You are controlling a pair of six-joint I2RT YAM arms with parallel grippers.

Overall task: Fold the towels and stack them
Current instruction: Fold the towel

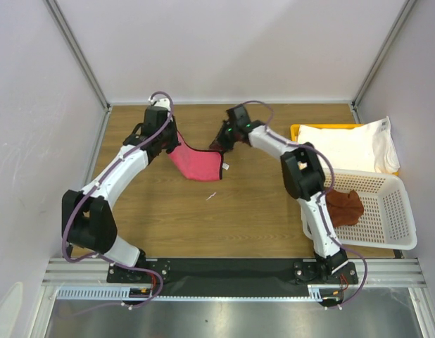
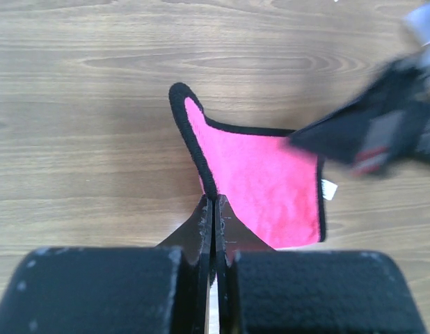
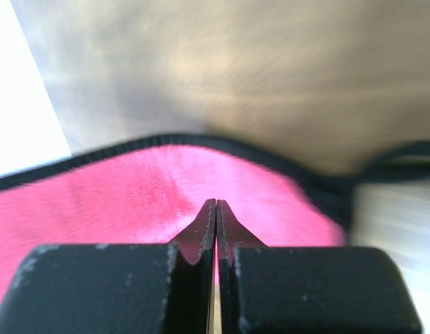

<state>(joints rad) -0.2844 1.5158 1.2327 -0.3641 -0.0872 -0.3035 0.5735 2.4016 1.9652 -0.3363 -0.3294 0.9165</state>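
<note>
While the left jaws are clamping the magenta-pink towel over the far middle of the counter, bare wood is lying open toward the near edge. The white basket and yellow tray are crowding the right edge.

Left jaws are pinching a black-bound corner, right jaws sweeping empty over the towel. The towel is sloping down from the left jaws, its small white tag lying on the table at the right.

A reddish-brown towel is sitting crumpled in the basket. A white towel is lying over the tray. Pale walls are closing off the left, far and right sides.
</note>
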